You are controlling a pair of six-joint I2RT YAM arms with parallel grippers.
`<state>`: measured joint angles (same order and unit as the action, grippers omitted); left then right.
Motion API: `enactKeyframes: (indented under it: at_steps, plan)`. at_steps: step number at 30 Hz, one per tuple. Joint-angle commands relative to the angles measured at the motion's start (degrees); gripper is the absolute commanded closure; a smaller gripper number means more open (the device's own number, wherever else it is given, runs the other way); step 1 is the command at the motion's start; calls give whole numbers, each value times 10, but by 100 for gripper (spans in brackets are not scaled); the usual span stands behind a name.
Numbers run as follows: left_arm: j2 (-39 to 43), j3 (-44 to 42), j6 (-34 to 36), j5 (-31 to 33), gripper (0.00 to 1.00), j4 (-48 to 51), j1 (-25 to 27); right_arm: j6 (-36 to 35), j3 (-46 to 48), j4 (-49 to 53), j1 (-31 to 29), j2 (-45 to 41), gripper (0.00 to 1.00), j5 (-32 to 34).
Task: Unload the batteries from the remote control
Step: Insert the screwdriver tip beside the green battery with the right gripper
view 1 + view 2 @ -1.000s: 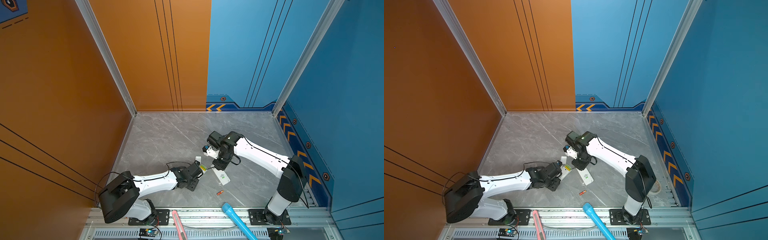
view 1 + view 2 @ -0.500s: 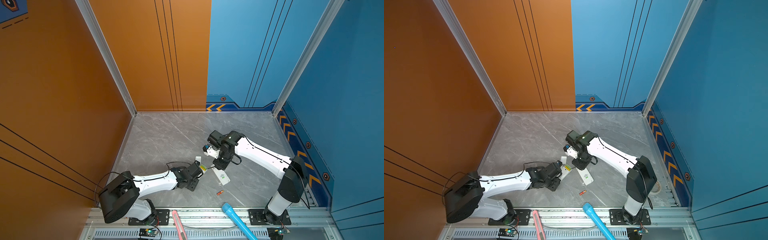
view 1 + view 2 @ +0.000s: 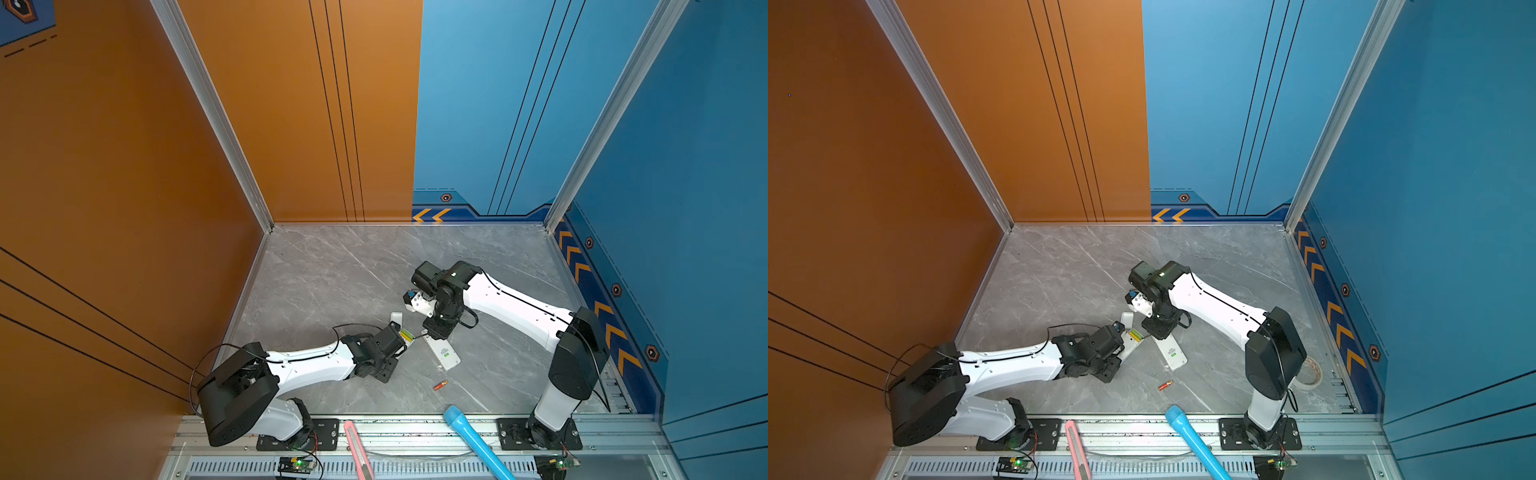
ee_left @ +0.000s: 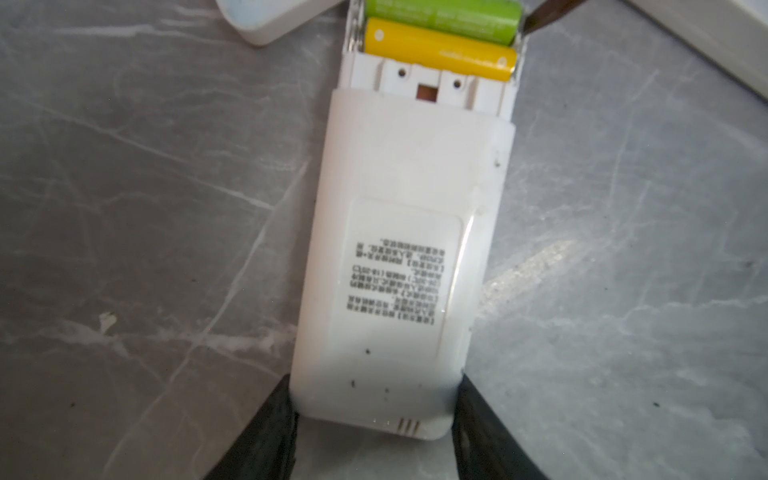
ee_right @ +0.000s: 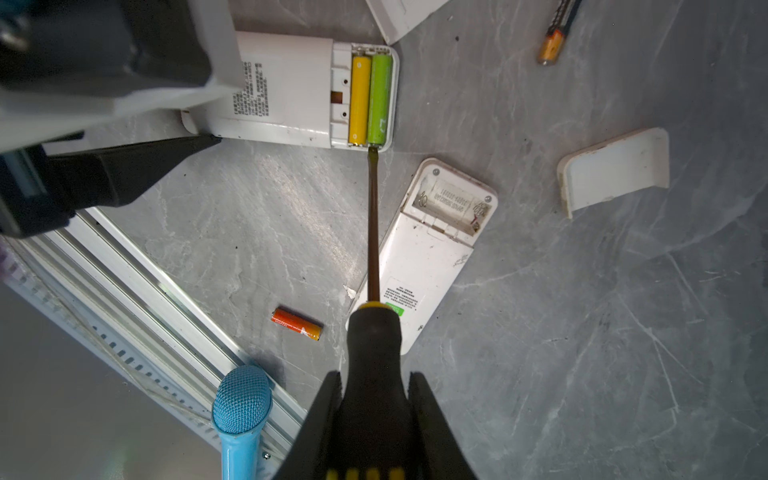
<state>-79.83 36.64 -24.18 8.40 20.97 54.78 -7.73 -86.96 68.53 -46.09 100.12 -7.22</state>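
My left gripper is shut on the near end of a white remote control, which lies back up on the grey floor. Its open compartment holds a yellow battery and a green battery side by side. My right gripper is shut on the black-and-yellow handle of a screwdriver. The tip touches the end of the green battery. A red-orange battery lies loose on the floor. Another battery, dark with an orange end, lies farther off. Both top views show the grippers meeting at mid-floor.
A second white remote with an empty compartment lies under the screwdriver shaft. Two white covers lie nearby. A blue microphone and a pink knife rest on the front rail. A tape roll sits behind the right arm's base.
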Motion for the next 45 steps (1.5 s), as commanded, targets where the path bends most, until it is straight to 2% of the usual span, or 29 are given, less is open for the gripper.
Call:
enactKeyframes:
  at_steps: [1, 13, 16, 20, 25, 38, 45]
  plan:
    - [-2, -9, 9, 4, 63, 7, 6, -9, -17, 15, 2, 8, 100, 8]
    - [-9, -6, 13, 0, 67, 6, 7, 4, -7, -5, -2, 27, 100, 12]
    - [-12, -6, 16, -3, 69, 3, 7, 28, 30, -48, -4, 5, 100, 12]
    - [-22, -2, 20, -9, 76, -1, 6, 55, 118, -143, -20, -44, 100, 15]
    - [-29, 0, 29, -22, 82, -7, 4, 82, 205, -253, -35, -72, 100, -6]
    - [-51, -3, 40, -59, 92, -23, -2, 140, 309, -435, -69, -104, 100, 42]
    - [-57, -4, 41, -62, 93, -26, -5, 157, 316, -464, -73, -91, 100, 37]
